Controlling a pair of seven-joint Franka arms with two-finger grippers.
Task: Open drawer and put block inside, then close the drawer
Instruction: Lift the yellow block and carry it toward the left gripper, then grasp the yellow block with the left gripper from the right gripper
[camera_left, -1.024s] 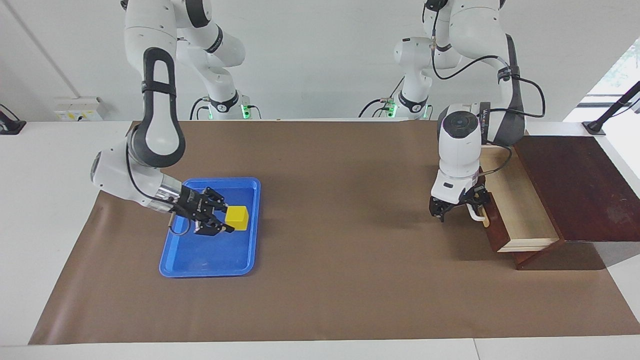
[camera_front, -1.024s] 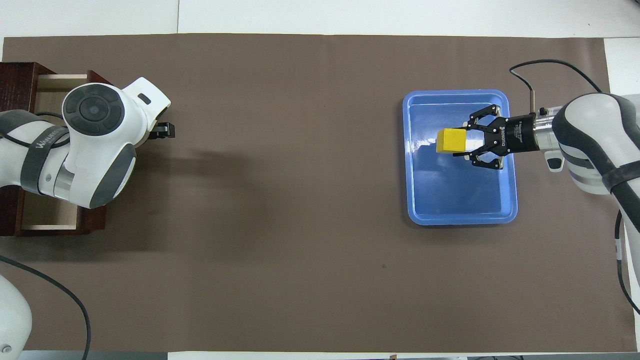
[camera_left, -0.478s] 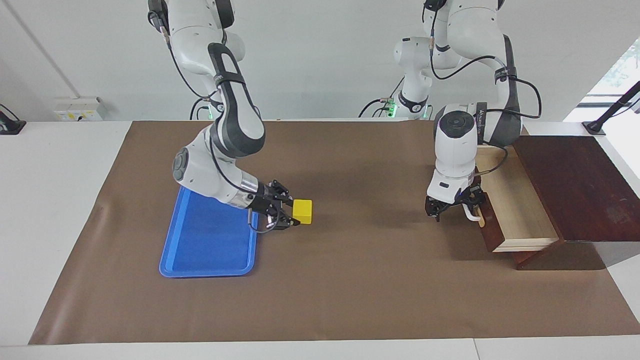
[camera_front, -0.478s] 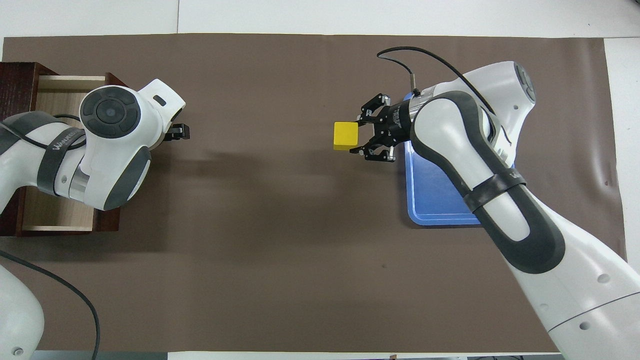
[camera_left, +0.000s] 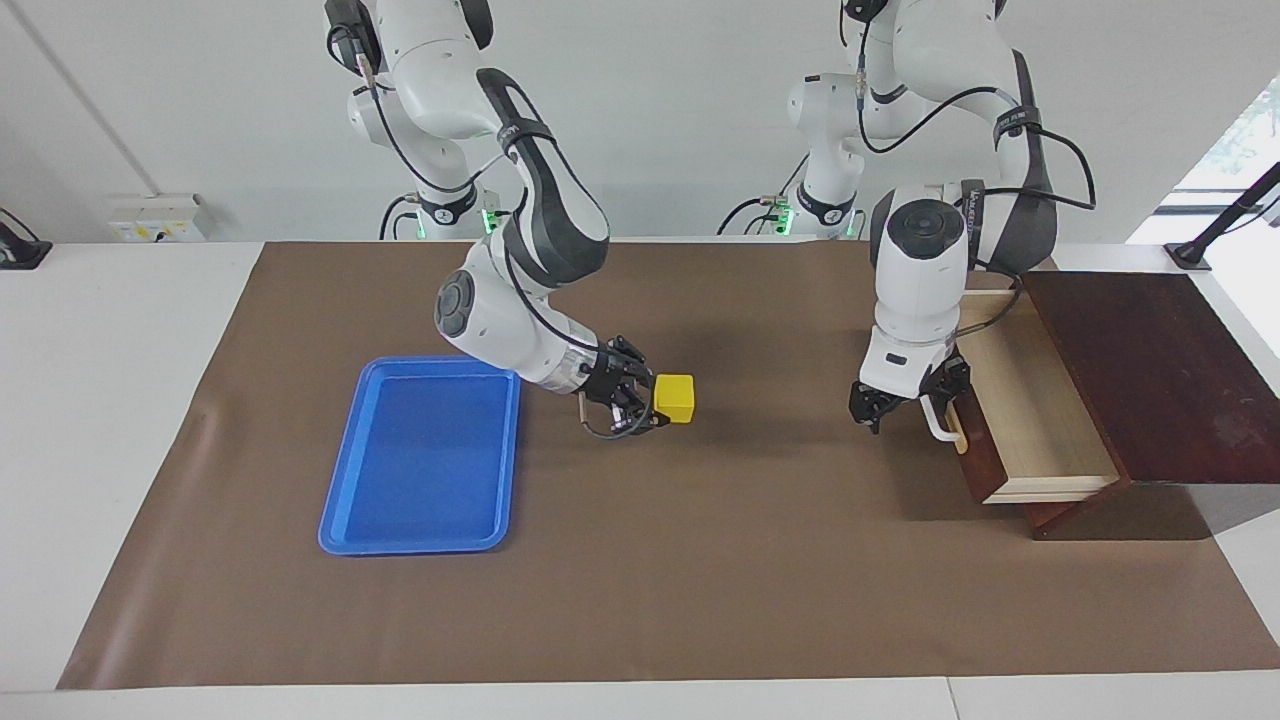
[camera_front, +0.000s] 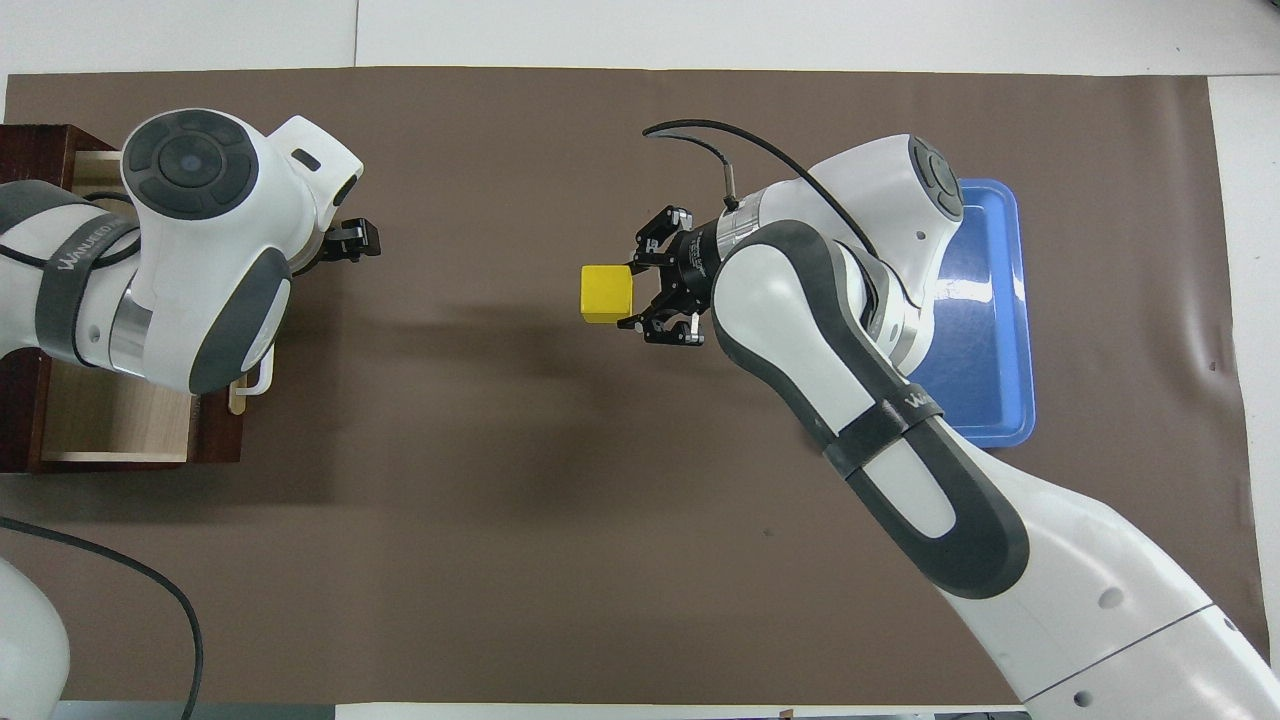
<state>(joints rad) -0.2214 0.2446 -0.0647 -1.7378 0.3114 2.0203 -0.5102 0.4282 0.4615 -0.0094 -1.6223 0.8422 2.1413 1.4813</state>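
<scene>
We see the right pincer (camera_left: 655, 402) clamped on the block (camera_left: 675, 398), held above the table (camera_left: 700, 560) between the blue tray (camera_left: 345, 505) and the pulled-out drawer (camera_left: 1040, 425), while the left pincer (camera_left: 885, 413), fingers apart, hangs before the drawer's handle (camera_left: 937, 423).

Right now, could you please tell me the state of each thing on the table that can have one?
drawer: pulled open, nothing in it.
block: held in the air over the mat.
blue tray: empty.
right claw: shut on the block.
left claw: open, beside the drawer's handle.
</scene>
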